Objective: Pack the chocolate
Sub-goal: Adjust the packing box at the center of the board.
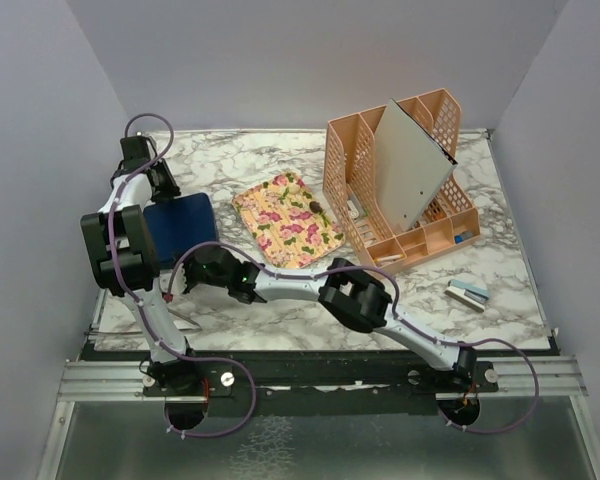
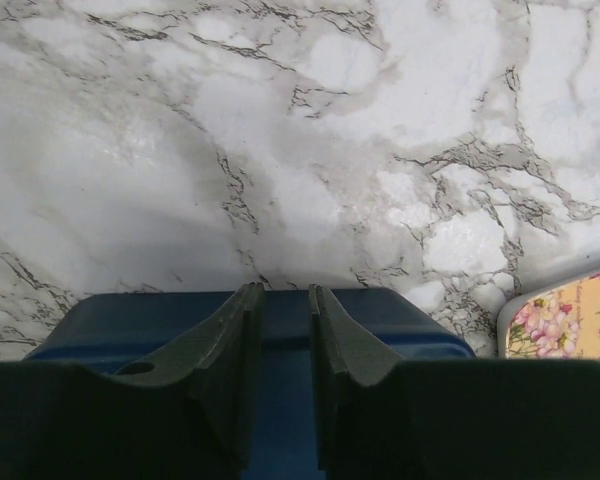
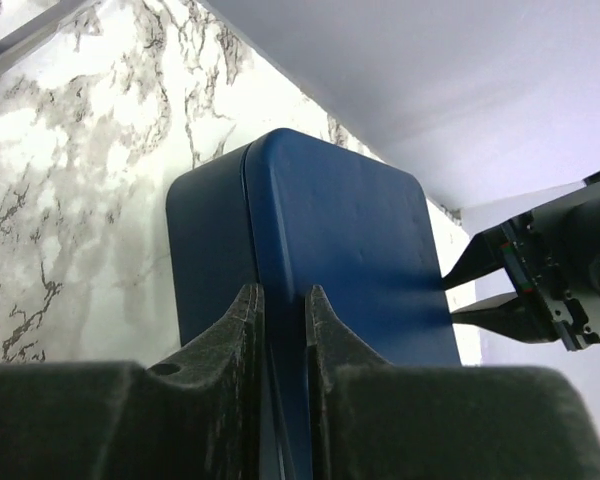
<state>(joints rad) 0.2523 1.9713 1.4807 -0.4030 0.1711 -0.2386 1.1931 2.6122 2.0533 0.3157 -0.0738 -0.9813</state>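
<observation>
Clamping the dark blue box lid [image 3: 340, 230] with the right gripper [image 3: 283, 295], left gripper [image 2: 286, 292] narrowed opposite, grip unclear, probably to shut it.

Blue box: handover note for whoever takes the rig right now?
Right gripper: closed narrow on the near edge of the blue box; looks like a grip.
Left gripper: nearly closed at the box's far edge; grip unclear.
Chocolate: one small dark bit on the floral tray; none else visible.
Done: box is closed, contents hidden.
To do: pack that bit, if it is chocolate.
</observation>
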